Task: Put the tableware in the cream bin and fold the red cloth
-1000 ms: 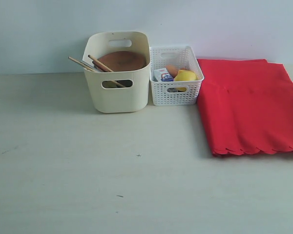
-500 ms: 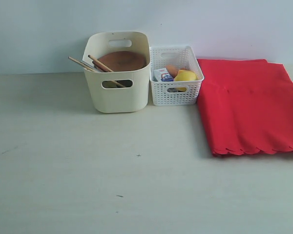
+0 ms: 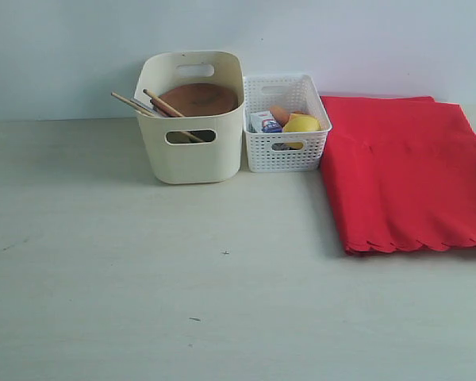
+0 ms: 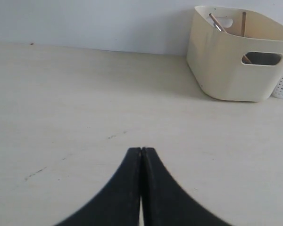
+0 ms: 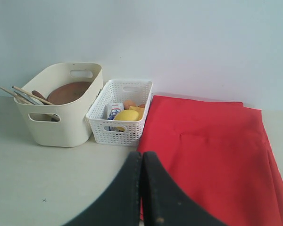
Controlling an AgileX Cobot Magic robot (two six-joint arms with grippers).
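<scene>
Exterior: bin (image 3: 192, 155) at 11 o'clock on the table (image 3: 222, 278), plate (image 3: 197, 99) and chopsticks (image 3: 131, 103) inside, sticks poking over the rim towards 9. Basket (image 3: 285, 151) just beside it at 3, cloth (image 3: 408, 175) next again at 3, flat and layered, scalloped edge at 6. No arms in shot

Left wrist: left gripper (image 4: 141, 155) pressed shut, empty, over bare table, bin well ahead

Right wrist: right gripper (image 5: 142, 157) shut too, holding nothing, cloth just beyond. Tableware looks done and the cloth looks folded once. Another fold means opening the right jaws and pinching that scalloped edge

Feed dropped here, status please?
Left hand, right hand shut, empty. Plate, chopsticks in cream bin. Red cloth lies folded by white basket. Nothing blocking.
</scene>
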